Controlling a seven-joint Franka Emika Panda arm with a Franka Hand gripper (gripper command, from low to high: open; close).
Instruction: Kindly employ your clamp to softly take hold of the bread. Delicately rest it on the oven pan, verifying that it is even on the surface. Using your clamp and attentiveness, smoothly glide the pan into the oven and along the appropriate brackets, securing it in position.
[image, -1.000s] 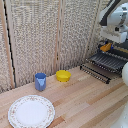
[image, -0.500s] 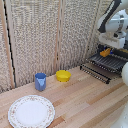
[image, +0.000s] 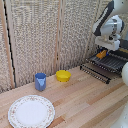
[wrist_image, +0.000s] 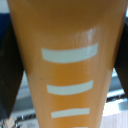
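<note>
Landmark for all positions: the oven pan (image: 107, 64), a dark wire-bar tray that lay at the exterior view's right, its bars running out over the wooden table (image: 85, 102).

Clamp (image: 102, 53): hung just above the oven pan, over the end of the tray nearer the panelled wall (image: 45, 35). White boxy wrist directly over it. In the wrist view the two dark fingers (wrist_image: 9, 70) stood on either side of the bread (wrist_image: 70, 65) and pressed against it, so the clamp was closed on the loaf and only as far open as the loaf is wide.

Bread (image: 101, 54): orange-brown, held between the fingers, above the pan's bars. Whether its lower end touched the bars could not be told from the exterior view. In the wrist view it filled nearly the whole picture; pale short stripes ran across its surface, and a little of the wire bars (wrist_image: 112, 95) showed beyond it.

Oven: body not clearly made out in either view; left unrecorded.

Other items, all on the table and well apart from the oven pan toward the exterior view's left: yellow bowl (image: 63, 75) nearest the pan, blue cup (image: 40, 81) just beside the bowl, patterned white plate (image: 31, 111) farthest off, at the table's near edge.
</note>
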